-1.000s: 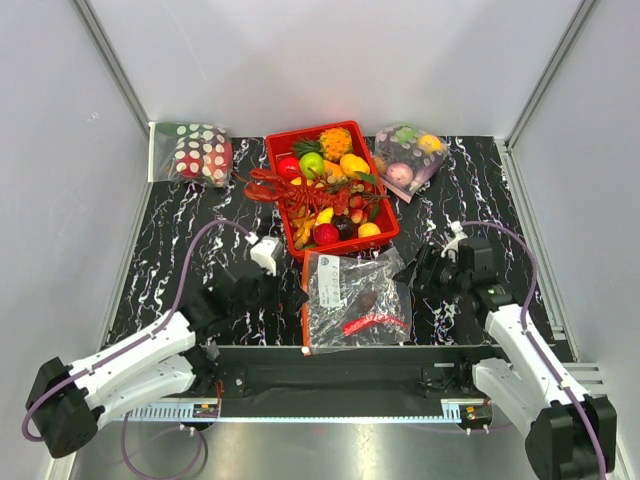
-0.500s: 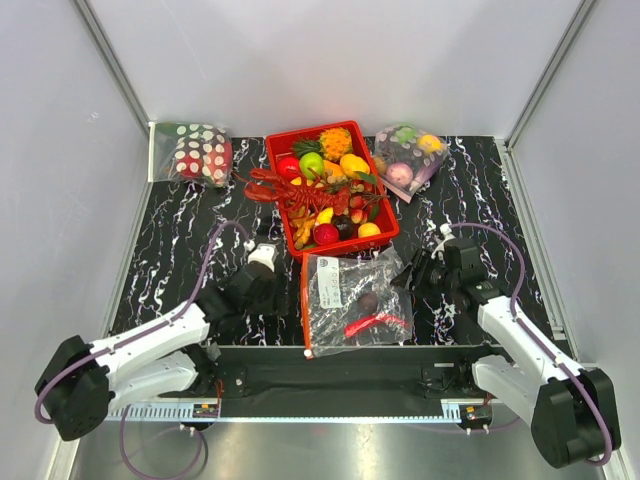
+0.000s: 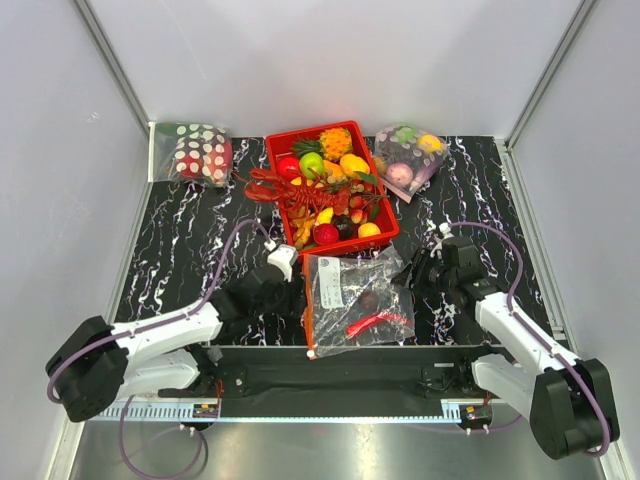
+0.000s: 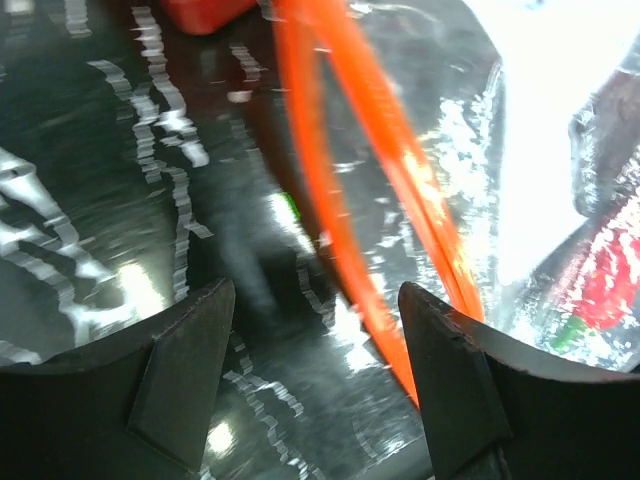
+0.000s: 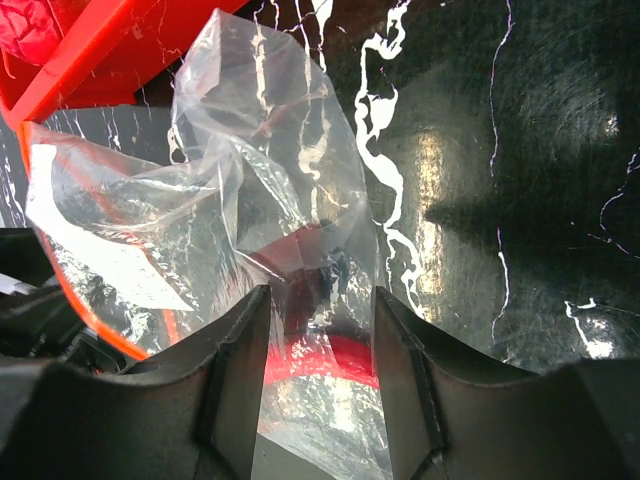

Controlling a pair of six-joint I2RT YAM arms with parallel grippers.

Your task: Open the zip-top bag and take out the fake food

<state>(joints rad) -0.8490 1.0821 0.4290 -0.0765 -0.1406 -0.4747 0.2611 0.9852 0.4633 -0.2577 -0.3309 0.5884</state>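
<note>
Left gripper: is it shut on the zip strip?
No, the left gripper stands wide open; the zip strip lies unpinched ahead of it.

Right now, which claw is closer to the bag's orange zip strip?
Left. The left gripper is at the zip strip, which runs between its open fingers. The right gripper is across the zip-top bag, at its opposite crinkled side.

White arms (image 3: pixel 160 335), apparently purple cables (image 3: pixel 222 243)

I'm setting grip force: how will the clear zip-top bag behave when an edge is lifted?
Probably floppy: the zip-top bag is thin, creased film, crumpled in places. Likely slippery, given its glossy glare. The chili and dark ball inside may slide toward the low end.
</note>
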